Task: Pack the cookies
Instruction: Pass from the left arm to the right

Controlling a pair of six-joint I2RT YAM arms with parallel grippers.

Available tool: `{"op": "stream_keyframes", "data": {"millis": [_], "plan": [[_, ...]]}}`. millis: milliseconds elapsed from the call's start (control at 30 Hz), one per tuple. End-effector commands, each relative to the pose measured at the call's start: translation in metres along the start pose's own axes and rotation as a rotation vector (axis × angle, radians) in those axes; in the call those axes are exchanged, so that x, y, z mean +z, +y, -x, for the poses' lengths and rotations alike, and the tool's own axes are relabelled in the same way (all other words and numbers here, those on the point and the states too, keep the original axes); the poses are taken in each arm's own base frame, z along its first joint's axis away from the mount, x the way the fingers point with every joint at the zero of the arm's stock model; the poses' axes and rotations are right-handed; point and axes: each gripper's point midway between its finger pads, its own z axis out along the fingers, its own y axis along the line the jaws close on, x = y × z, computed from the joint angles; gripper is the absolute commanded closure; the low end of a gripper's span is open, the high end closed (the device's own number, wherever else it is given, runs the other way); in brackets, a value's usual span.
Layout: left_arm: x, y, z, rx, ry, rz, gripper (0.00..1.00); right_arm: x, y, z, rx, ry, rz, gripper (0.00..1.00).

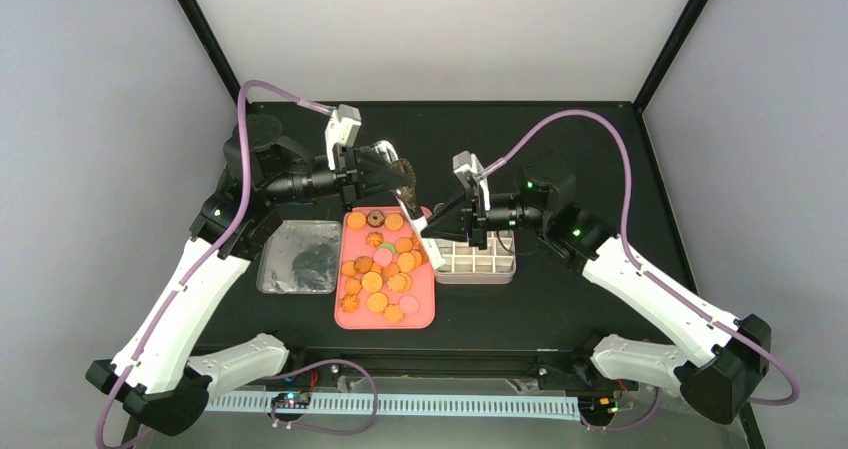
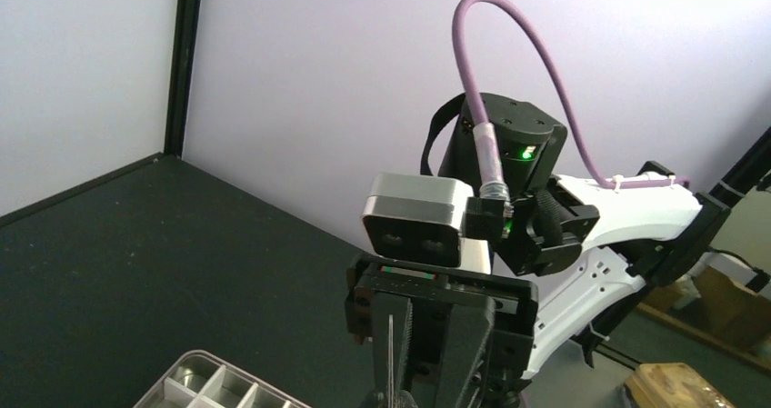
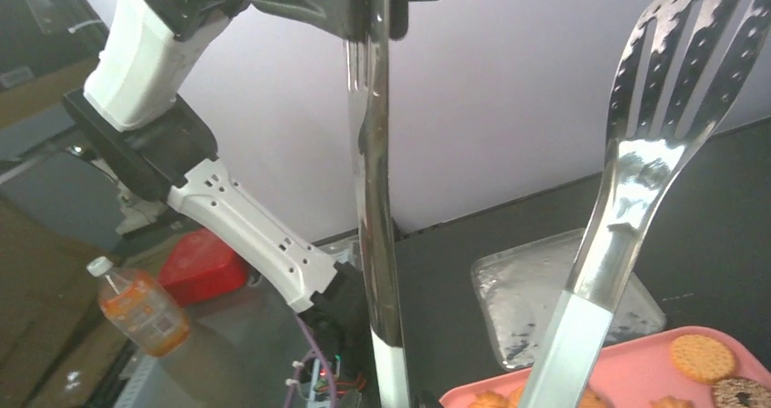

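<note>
The cookies (image 1: 380,269) lie scattered on a pink tray (image 1: 420,314), mostly orange rounds, with a brown ring near the far end. A pair of steel tongs (image 1: 412,209) hangs slanted above the tray's far right corner. My left gripper (image 1: 403,177) is shut on one blade near its tip. My right gripper (image 1: 432,231) is closed on the white handle end. In the right wrist view the held blade (image 3: 373,199) stands edge-on, and the other slotted blade (image 3: 673,81) spreads free to the right above two cookies (image 3: 702,358). My right gripper's own fingers are hidden there.
A white gridded tin (image 1: 500,274) sits right of the tray, under the right wrist. A metal lid (image 1: 298,257) lies left of the tray. Both forearms reach in above the table's far half. The tin's corner (image 2: 214,385) shows in the left wrist view.
</note>
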Motion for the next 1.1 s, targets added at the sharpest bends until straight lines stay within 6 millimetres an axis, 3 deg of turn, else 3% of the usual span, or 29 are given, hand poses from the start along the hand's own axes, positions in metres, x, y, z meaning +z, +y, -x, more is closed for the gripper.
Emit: {"op": "stream_keyframes", "data": {"millis": [0, 133, 267, 333, 600, 700, 867, 900, 933, 967, 1000, 1067], "plan": [[-0.009, -0.015, 0.027, 0.019, -0.067, -0.029, 0.98, -0.004, 0.02, 0.007, 0.0, -0.033, 0.092, 0.86], [-0.012, -0.017, 0.028, 0.017, -0.075, -0.029, 0.99, -0.001, 0.025, 0.009, 0.008, -0.045, 0.123, 0.85], [-0.014, -0.014, 0.031, 0.002, -0.088, -0.017, 0.98, 0.007, 0.034, 0.007, 0.012, -0.039, 0.165, 0.67], [-0.015, -0.012, 0.033, -0.002, -0.096, -0.011, 0.98, 0.011, 0.036, 0.003, 0.021, -0.03, 0.178, 0.66], [-0.024, -0.011, 0.044, -0.019, -0.13, -0.007, 0.98, 0.01, 0.04, -0.002, 0.059, -0.066, 0.213, 0.84], [-0.026, -0.011, 0.047, -0.024, -0.14, -0.007, 0.99, 0.008, 0.043, 0.002, 0.058, -0.082, 0.221, 0.97], [-0.03, -0.02, 0.036, 0.051, -0.093, -0.043, 0.96, 0.007, 0.037, 0.002, 0.034, -0.024, 0.147, 0.99], [-0.031, -0.022, 0.031, 0.096, -0.068, -0.044, 0.79, 0.008, 0.032, -0.002, 0.032, 0.022, 0.106, 0.99], [-0.033, -0.025, 0.025, 0.171, -0.036, -0.047, 0.47, 0.008, 0.024, -0.007, 0.027, 0.072, 0.054, 0.99], [-0.036, -0.028, 0.019, 0.273, 0.0, -0.044, 0.23, 0.008, 0.017, -0.013, 0.029, 0.127, 0.008, 0.99], [-0.041, -0.031, 0.014, 0.421, 0.034, -0.034, 0.11, 0.007, 0.01, -0.018, 0.019, 0.173, -0.037, 0.99], [-0.051, -0.035, 0.008, 0.672, 0.101, 0.007, 0.04, 0.006, -0.012, -0.032, 0.031, 0.269, -0.153, 0.99]]}}
